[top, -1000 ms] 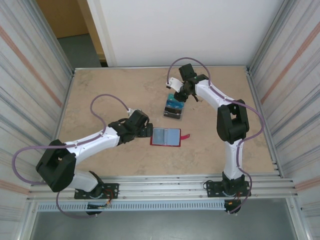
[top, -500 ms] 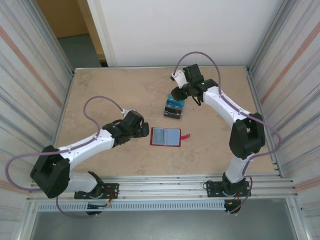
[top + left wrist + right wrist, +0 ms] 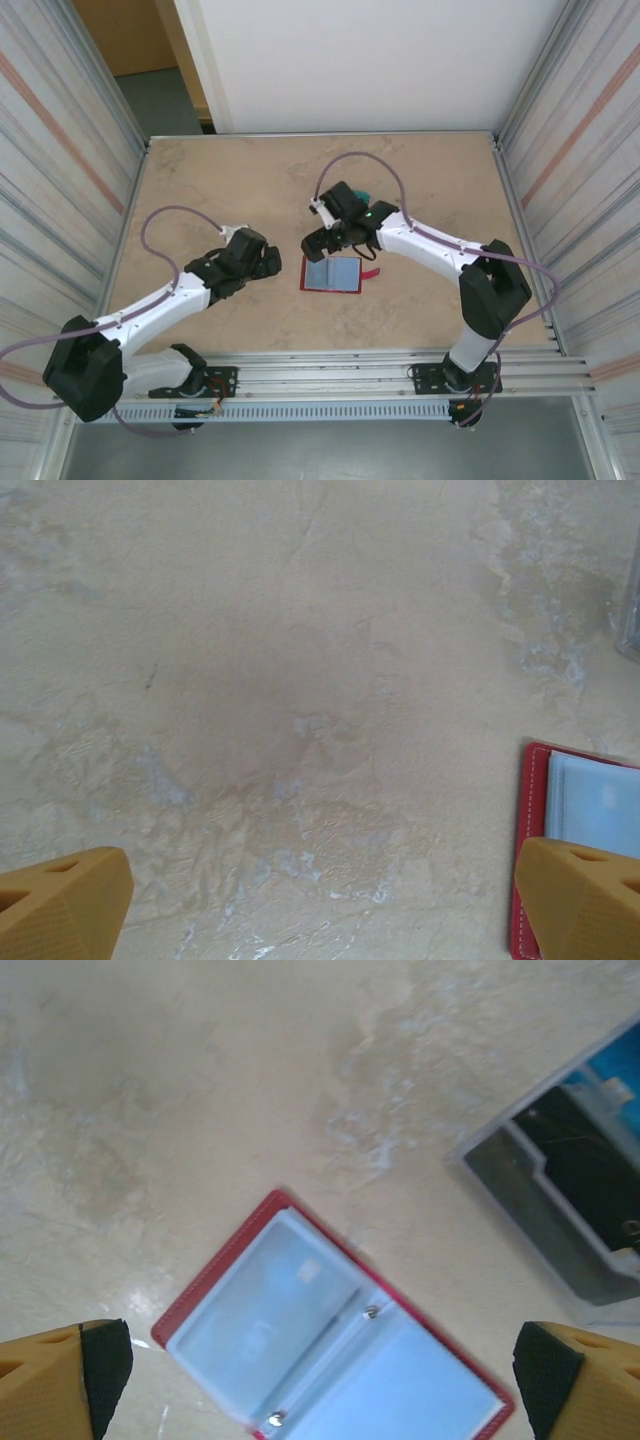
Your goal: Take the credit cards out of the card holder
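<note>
Now the right claw [image 3: 320, 1390] is spread wide and gripping nothing, hovering over the open card holder [image 3: 300, 1330], which lies flat on the bench [image 3: 150, 1110], red with pale clear pockets. The credit cards [image 3: 575, 1165], dark and blue, sit nearby, clear of it. The left claw [image 3: 320, 900] is released too, empty, beside the holder's red edge.

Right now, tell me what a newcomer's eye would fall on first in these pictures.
The red card holder lies open flat in the middle of the table, with its pale blue pockets facing up. The right claw hangs open over its far left corner, and the left claw, also open, points at it from the left. Beyond the holder, the credit cards lie piled, dark grey and blue.
</note>
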`<state>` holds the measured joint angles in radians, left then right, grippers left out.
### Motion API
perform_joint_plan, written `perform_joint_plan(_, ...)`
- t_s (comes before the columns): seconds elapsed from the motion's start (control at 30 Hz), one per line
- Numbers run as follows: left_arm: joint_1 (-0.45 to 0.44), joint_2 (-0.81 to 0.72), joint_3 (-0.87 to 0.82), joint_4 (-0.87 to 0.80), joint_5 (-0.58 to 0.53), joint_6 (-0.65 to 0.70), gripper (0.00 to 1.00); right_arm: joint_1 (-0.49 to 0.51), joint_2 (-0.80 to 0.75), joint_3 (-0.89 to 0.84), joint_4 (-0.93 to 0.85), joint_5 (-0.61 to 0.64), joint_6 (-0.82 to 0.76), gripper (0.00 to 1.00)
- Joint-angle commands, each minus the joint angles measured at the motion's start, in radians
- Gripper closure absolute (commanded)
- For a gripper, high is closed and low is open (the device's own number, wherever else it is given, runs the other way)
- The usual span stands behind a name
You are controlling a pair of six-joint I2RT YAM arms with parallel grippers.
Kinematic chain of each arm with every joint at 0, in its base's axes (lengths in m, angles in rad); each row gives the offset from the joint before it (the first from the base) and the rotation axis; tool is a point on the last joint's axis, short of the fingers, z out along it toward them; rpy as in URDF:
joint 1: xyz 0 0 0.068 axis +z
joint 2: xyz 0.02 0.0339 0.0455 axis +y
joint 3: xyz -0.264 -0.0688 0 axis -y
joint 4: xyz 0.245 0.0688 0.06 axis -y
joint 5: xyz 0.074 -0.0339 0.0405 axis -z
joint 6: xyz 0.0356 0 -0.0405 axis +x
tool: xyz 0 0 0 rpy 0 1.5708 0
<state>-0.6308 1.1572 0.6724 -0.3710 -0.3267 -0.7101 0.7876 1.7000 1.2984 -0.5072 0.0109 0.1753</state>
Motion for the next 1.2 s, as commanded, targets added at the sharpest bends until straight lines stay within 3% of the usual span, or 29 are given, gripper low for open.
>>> perform_joint_plan(0.0,0.019,-0.047,-0.03,-0.021,-0.035,-0.034,0.01,0.044,0.044,-0.004,-0.02,0.13,0.104,0.01)
perform_joint_plan(0.13,0.038,-0.079,-0.051,-0.035,-0.037,-0.039,0.01,0.099,0.106,0.017,-0.055,0.167,0.175,0.18)
perform_joint_plan(0.4,0.068,-0.104,-0.071,-0.049,-0.034,-0.039,0.01,0.118,0.203,0.038,-0.037,0.051,0.277,0.26)
perform_joint_plan(0.6,0.07,-0.104,-0.079,-0.051,-0.03,-0.046,0.01,0.119,0.253,0.056,-0.03,0.013,0.301,0.26)
perform_joint_plan(0.9,0.071,-0.09,-0.076,-0.037,-0.019,-0.049,0.01,0.125,0.284,0.073,-0.071,0.054,0.301,0.27)
perform_joint_plan(1.17,0.072,-0.082,-0.067,-0.032,-0.013,-0.048,0.01,0.133,0.283,0.061,-0.093,0.071,0.294,0.41)
